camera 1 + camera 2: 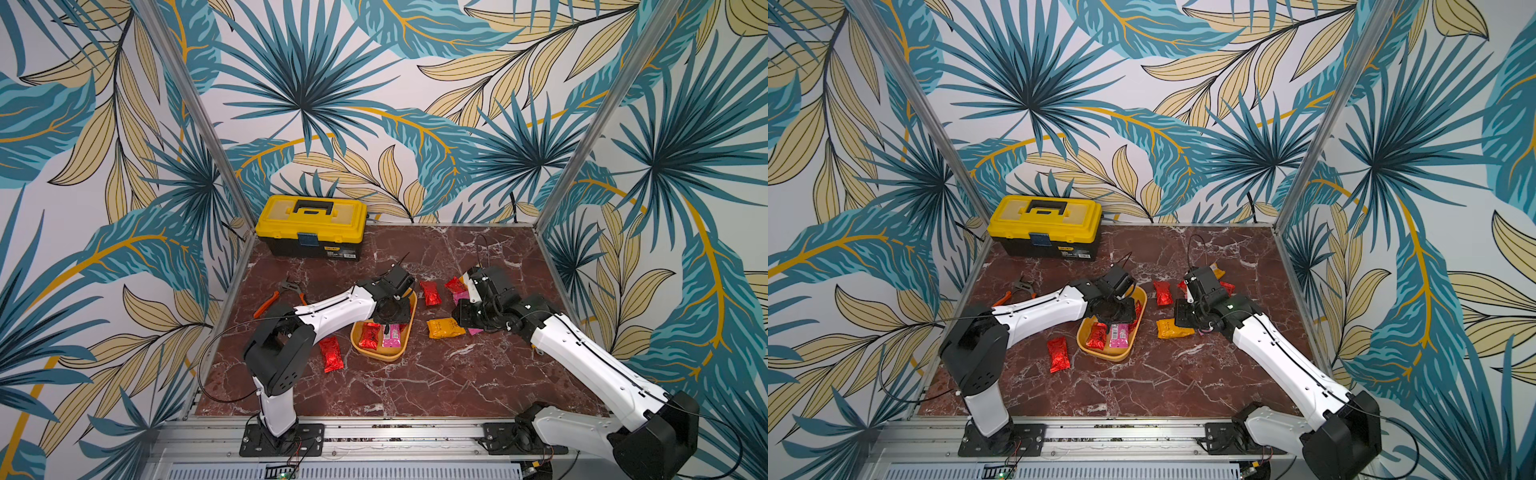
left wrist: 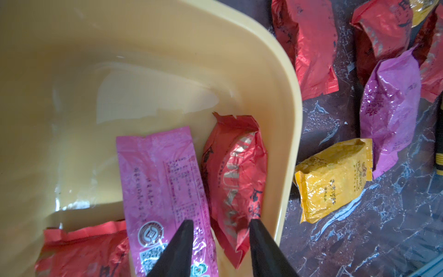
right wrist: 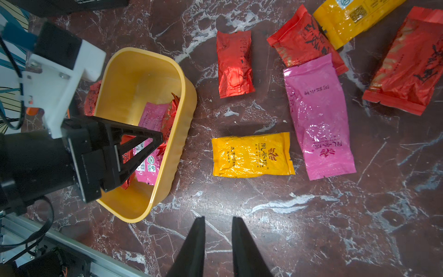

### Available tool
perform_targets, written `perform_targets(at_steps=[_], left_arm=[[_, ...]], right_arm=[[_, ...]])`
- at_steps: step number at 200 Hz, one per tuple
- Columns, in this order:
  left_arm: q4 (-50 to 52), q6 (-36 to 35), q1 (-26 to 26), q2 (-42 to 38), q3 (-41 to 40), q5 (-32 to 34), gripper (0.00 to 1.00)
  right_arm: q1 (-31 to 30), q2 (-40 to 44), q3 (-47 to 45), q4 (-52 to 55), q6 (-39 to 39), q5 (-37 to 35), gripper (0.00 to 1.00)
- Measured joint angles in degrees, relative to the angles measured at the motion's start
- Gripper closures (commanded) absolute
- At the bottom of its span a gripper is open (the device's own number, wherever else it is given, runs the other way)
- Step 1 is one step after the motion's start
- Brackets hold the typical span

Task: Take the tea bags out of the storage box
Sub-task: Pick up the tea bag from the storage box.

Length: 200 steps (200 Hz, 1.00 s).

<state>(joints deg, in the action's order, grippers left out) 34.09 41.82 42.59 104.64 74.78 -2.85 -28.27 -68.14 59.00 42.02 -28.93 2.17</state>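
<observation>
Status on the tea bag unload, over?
Left gripper open inside storage box, over three tea bags. Right gripper slightly open, empty, above table. Nothing blocking.

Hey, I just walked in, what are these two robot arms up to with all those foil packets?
They're emptying the yellow storage box. The left end effector is down inside it, jaws apart over a pink sachet and a red sachet; a second red sachet lies beside them. Several tea bags already lie on the marble table. The right end effector hangs above the table, holding nothing.
</observation>
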Motion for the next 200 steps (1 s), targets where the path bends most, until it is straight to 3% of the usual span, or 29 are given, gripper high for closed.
perform_targets(at_steps=[127,164,200], left_arm=[[-1.7,0.9,-0.3,2.4,1.3,-1.2,0.72],[-2.1,1.6,-0.4,2.6,1.4,-1.5,0.94],[-2.2,1.3,-0.7,2.7,1.4,-2.2,1.0]], right_arm=[[0.0,0.0,0.0,0.0,0.1,-0.4,0.74],[0.0,0.0,0.0,0.0,0.2,-0.7,0.74],[0.0,0.0,0.0,0.0,0.2,-0.9,0.74]])
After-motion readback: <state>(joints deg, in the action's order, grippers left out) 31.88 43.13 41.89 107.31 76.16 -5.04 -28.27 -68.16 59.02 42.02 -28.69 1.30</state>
